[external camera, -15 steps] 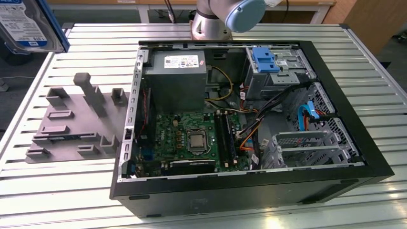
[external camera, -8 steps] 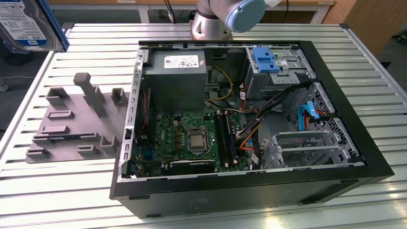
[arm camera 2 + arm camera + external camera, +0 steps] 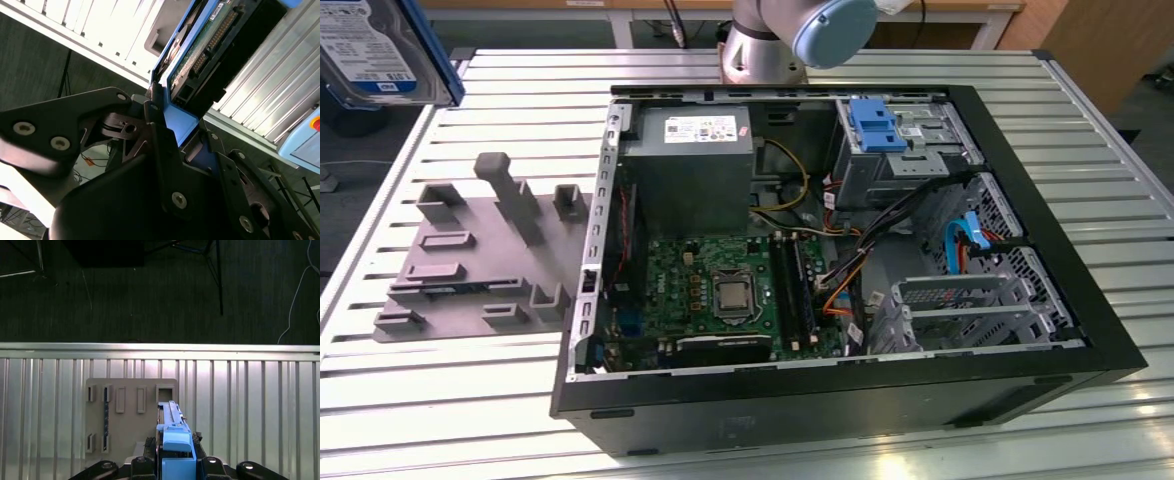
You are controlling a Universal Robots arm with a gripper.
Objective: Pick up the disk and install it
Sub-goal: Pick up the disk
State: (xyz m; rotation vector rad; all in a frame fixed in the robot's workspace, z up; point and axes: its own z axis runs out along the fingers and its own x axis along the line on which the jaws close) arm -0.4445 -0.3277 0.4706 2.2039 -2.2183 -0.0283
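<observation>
Disk (image 3: 371,48), clamped edge-on by its blue rail in the closed gripper (image 3: 176,467), hangs well clear of the case (image 3: 1067,330), above the holder (image 3: 467,260) beside the case. This grip probably leaves its body free to slide into a bay.

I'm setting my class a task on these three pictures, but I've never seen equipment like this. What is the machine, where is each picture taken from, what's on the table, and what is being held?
The machine is a single robot arm ending in a gripper, a clamp-like hand. The exterior view comes from a camera off the arm, looking down at a slatted metal table. On it sit an opened computer case and, toward the exterior view's left, a grey holder plate. The two wrist views come from cameras riding on the arm. They show the gripper shut on the disk, a hard drive in a blue frame, held clear of the table.
</observation>
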